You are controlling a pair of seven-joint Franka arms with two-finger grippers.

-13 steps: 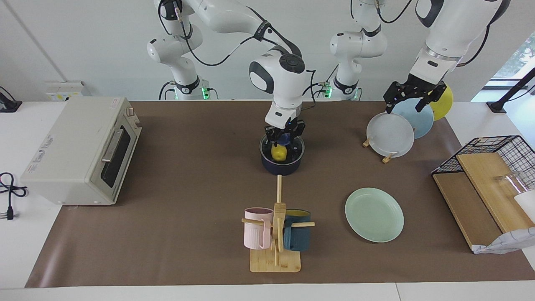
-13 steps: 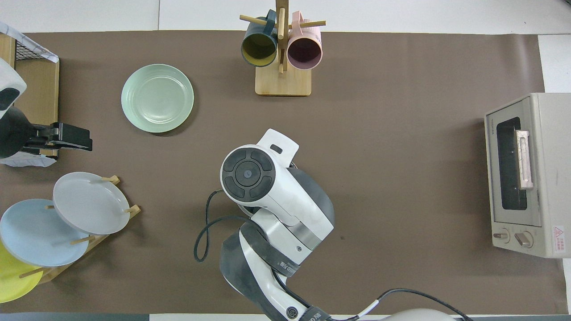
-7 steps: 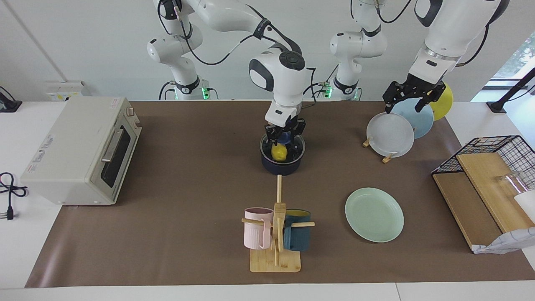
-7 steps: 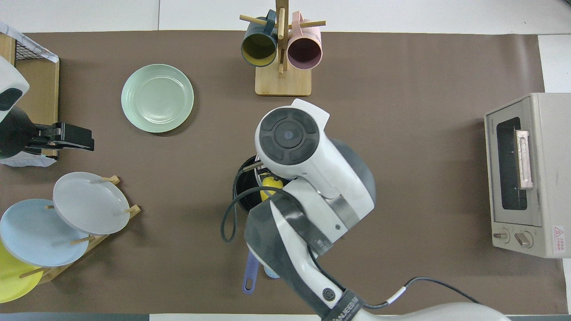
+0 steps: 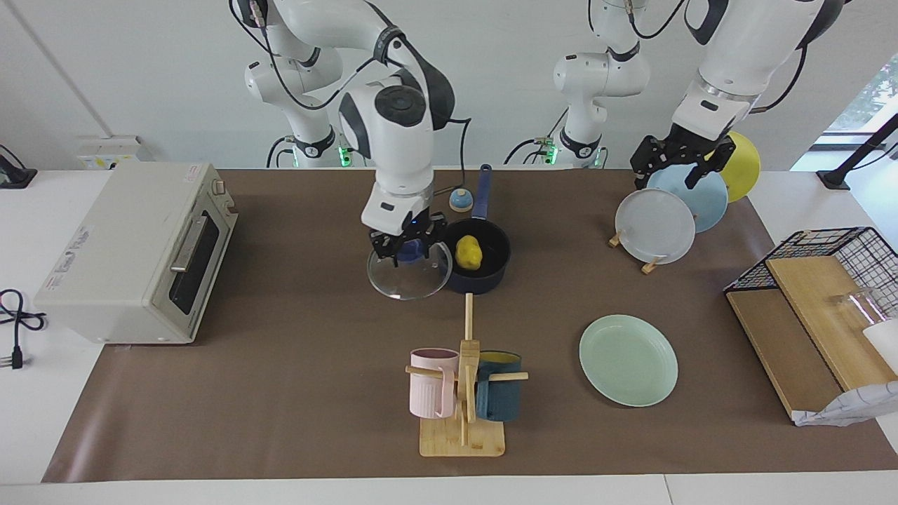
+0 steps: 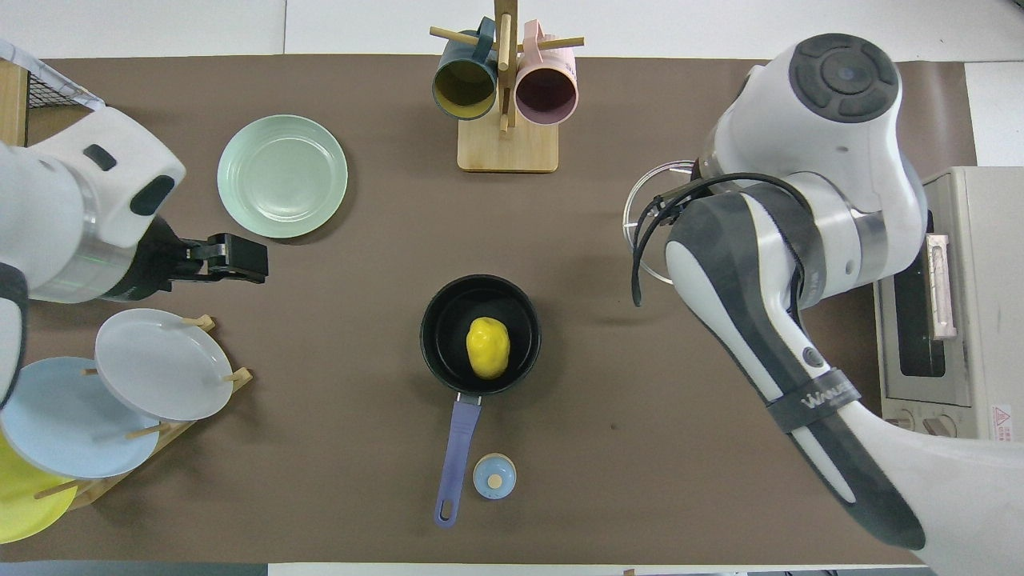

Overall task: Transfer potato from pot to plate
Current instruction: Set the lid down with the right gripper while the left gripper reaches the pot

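1. The right gripper (image 5: 405, 247) grips a glass lid (image 5: 409, 273), lifted off the pot (image 5: 478, 265).
2. The potato (image 5: 468, 252) sits uncovered in the pot.
3. The mint-green plate (image 5: 628, 360) awaits, bare.
4. The left gripper (image 5: 678, 163) hovers beside the plate rack (image 5: 649, 261), fingers spread.

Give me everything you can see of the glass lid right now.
The glass lid is a clear round disc with a thin rim and a dark blue knob on top. The right gripper is shut on that knob and holds the lid up in the air, roughly level, over the brown mat beside the pot, toward the right arm's end of the table. In the facing view its edge overlaps the pot's rim; whether they touch is unclear. The overhead view shows only part of its rim.
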